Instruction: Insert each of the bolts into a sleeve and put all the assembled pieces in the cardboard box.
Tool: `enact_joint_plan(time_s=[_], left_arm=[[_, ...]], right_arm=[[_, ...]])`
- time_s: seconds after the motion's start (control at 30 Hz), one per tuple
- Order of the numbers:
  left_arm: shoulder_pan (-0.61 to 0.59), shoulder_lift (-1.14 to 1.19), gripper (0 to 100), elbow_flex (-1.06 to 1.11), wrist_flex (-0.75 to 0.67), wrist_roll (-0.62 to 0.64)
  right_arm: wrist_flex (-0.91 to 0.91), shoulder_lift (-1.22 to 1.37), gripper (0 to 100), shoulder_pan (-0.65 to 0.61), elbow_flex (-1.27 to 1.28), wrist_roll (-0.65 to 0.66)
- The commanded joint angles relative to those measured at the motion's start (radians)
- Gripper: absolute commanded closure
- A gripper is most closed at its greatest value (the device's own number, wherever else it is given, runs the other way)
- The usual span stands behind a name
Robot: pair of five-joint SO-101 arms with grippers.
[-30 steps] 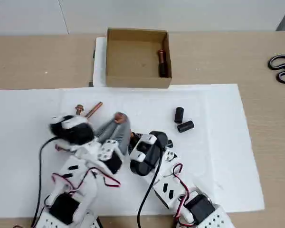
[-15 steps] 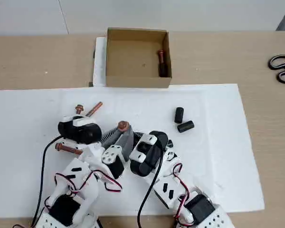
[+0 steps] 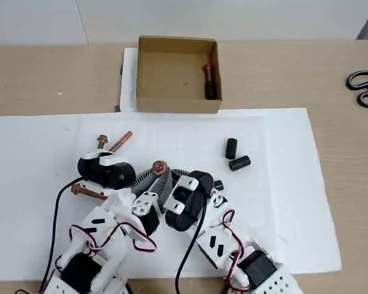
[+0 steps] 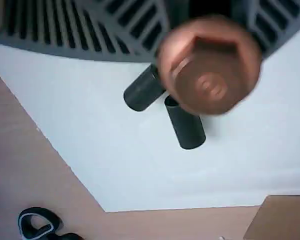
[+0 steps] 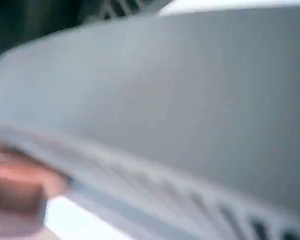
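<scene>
My left gripper (image 3: 159,173) is clamped on a copper bolt (image 3: 159,166), whose hex head points up at the overhead camera. In the left wrist view that head (image 4: 209,65) looms large between the grey fingers (image 4: 65,30).

The right gripper (image 3: 175,184) sits just beside the left one, tucked under its own wrist housing. I cannot tell whether it is wide or narrow, and its wrist view gives me a grey blur with a copper smear (image 5: 15,187) at one edge.

Both arms are over the white sheet (image 3: 37,159) on the desk (image 3: 49,73). A third bolt (image 3: 86,191) lies close by the left arm, and two more bolts (image 3: 102,141) (image 3: 121,141) lie a little farther out.

Two loose black sleeves (image 3: 231,147) (image 3: 240,163) lie near each other on the sheet.

At the far edge of the sheet stands the cardboard box (image 3: 172,104), with one assembled piece (image 3: 210,82) lying against a side wall. Scissors (image 3: 365,87) lie well apart on the bare desk.
</scene>
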Motion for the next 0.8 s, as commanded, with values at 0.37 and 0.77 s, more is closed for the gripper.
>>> enact_joint_plan(time_s=[0.37, 0.77], left_arm=[[0.02, 0.006, 81, 0.012, -0.014, -0.021], [-0.061, 0.008, 81, 0.051, -0.014, -0.265]], right_arm=[[-0.061, -0.016, 99.5, -0.001, -0.021, 0.011], [-0.061, -0.016, 99.5, -0.004, -0.02, 0.008]])
